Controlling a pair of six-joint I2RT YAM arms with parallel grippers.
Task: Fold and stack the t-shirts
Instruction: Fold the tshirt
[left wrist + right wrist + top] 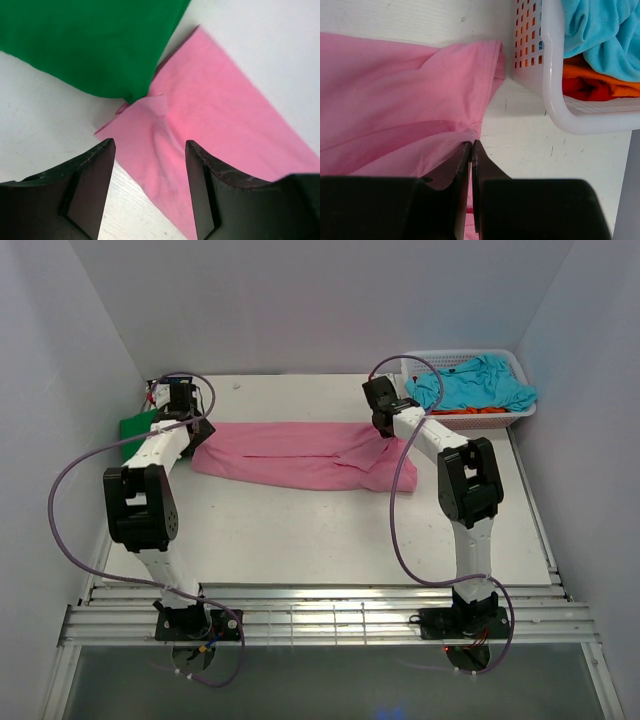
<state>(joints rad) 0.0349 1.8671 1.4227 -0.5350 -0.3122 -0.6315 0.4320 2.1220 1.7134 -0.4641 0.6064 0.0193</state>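
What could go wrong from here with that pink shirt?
The right gripper pinches the pink t-shirt only at its edge while the left gripper stands open, so a pull could drag the cloth and spoil the fold. The shirt's left corner touches the green t-shirt, which might get dragged along. The white mesh basket sits close beside the right gripper and could be bumped.

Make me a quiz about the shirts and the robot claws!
1. True or false: the left claw stands open over the pink t-shirt.
2. Which shirt lies on top in the white mesh basket? A turquoise, B green, C pink.
3. Fill in: the right claw is ___.
Key: 1 true; 2 A, the turquoise t-shirt; 3 shut.
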